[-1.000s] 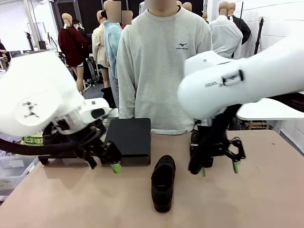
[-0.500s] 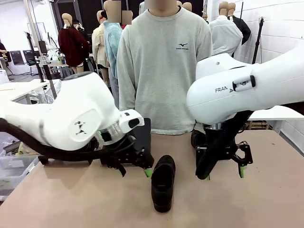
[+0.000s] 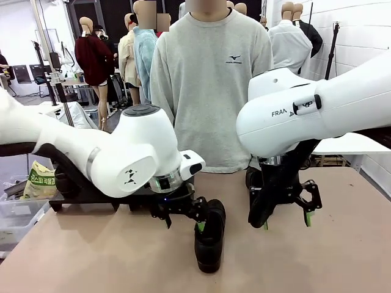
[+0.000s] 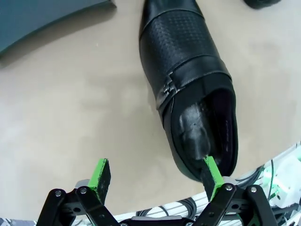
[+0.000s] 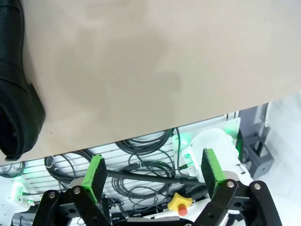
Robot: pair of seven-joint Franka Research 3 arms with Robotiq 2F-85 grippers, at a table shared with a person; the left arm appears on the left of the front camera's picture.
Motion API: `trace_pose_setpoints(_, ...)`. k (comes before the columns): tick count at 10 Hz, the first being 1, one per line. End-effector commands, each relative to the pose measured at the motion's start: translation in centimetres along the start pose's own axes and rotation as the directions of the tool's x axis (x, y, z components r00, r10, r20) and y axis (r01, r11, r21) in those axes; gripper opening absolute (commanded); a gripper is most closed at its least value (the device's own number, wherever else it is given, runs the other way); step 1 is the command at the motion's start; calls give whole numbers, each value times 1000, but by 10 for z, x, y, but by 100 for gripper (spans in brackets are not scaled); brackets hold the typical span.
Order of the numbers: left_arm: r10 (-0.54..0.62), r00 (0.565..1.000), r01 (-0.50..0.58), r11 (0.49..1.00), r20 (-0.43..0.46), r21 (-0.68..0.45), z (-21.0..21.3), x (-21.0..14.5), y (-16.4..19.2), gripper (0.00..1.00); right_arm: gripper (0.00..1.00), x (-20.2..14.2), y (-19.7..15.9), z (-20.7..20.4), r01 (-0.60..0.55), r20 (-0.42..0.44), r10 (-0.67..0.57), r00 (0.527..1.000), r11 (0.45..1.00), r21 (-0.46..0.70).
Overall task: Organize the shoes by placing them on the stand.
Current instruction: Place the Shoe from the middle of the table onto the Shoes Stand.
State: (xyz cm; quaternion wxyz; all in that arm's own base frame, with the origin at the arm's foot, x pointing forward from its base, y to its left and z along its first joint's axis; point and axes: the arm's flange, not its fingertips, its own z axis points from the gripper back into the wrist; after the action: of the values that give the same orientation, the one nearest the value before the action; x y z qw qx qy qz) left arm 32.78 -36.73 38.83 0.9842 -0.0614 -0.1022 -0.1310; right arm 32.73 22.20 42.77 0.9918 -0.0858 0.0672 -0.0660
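One black shoe (image 3: 209, 239) lies mid-table, toe away from the robot. My left gripper (image 3: 183, 222) stands open at its heel end. In the left wrist view the shoe (image 4: 188, 89) shows a perforated top and a buckle strap; one green pad (image 4: 211, 173) sits over the heel opening and the other over bare table, gripper (image 4: 155, 175) open and holding nothing. My right gripper (image 3: 285, 221) hangs open to the right, with a second shoe (image 3: 250, 178) partly hidden behind it. That shoe (image 5: 14, 94) lies left of the open right gripper (image 5: 153, 172). The dark stand (image 4: 42, 21) lies beyond the left gripper.
A person in a grey sweatshirt (image 3: 208, 85) stands at the far edge. In the front view my left arm (image 3: 137, 152) hides most of the stand. Part of another dark thing (image 4: 261, 4) shows at the top of the left wrist view. Bare table (image 3: 342, 256) lies front right.
My left arm has swung right across the table, bringing its open gripper from in front of the stand to the middle shoe's heel. The right gripper has barely shifted.
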Motion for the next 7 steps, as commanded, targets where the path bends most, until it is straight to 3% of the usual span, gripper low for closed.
trace_pose_setpoints(1, 57, 998, -57, 998, 25, 20, -16, 11, -21, 100, 100, 1, 1, 2, 10, -6, -10, 1000, 1000, -18)
trace_pose_setpoints(4, 105, 993, -108, 993, 53, 47, -39, 18, -29, 100, 100, 1, 1, 2, 10, -6, -10, 1000, 1000, -18)
trace_pose_setpoints(7, 158, 987, -154, 982, -28, 111, -62, 18, -29, 100, 100, 1, 1, 2, 10, -6, -10, 1000, 1000, -18)
